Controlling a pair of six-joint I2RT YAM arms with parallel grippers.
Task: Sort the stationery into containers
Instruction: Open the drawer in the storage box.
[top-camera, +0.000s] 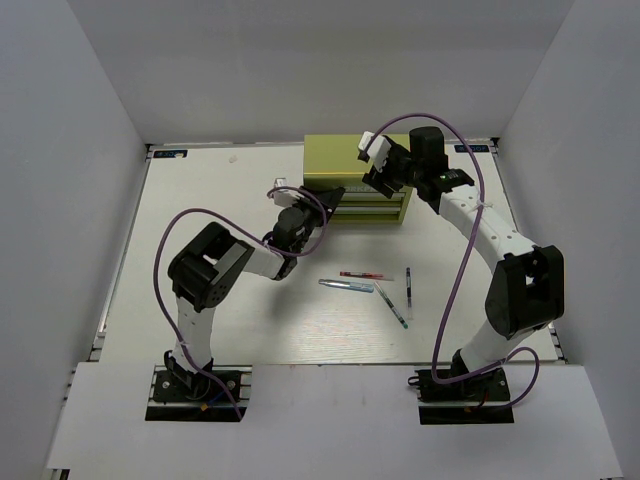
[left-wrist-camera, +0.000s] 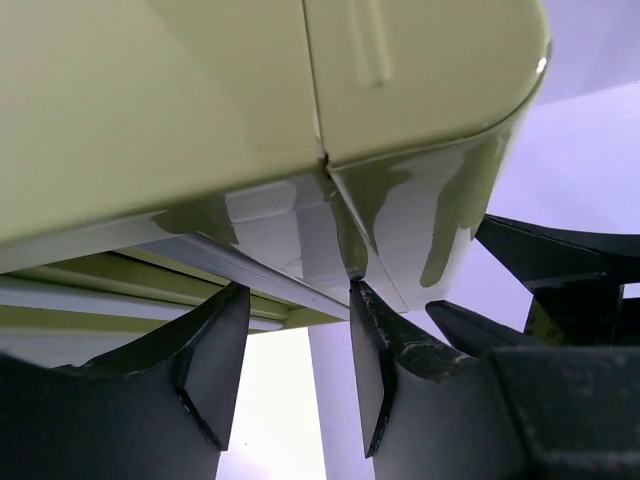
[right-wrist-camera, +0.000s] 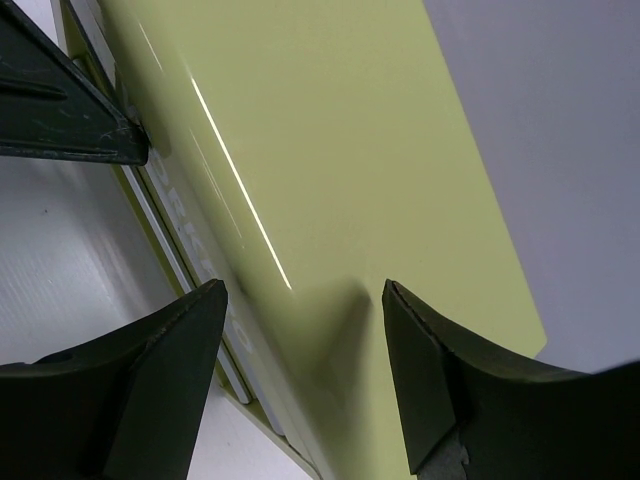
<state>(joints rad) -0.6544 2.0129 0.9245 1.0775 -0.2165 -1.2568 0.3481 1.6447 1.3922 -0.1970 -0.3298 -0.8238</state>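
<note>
Yellow-green metal fills both wrist views. The tool chest (top-camera: 335, 160) stands at the far middle of the bench (top-camera: 200, 190), its drawer fronts facing near and running left to right. The left claw (left-wrist-camera: 295, 310), fingers apart, sits at the chest's near left corner with the drawer edges just beyond its tips; whether it touches is unclear. It looks the better placed to draw a drawer toward the near side. The right claw (right-wrist-camera: 305, 300), also spread and holding nothing, hovers over the chest's top toward its right end. The red pen (top-camera: 365, 275), light blue pen (top-camera: 346, 286), slanted pen (top-camera: 392, 305) and near-to-far pen (top-camera: 408, 292) lie near of the chest, well apart from both claws.
</note>
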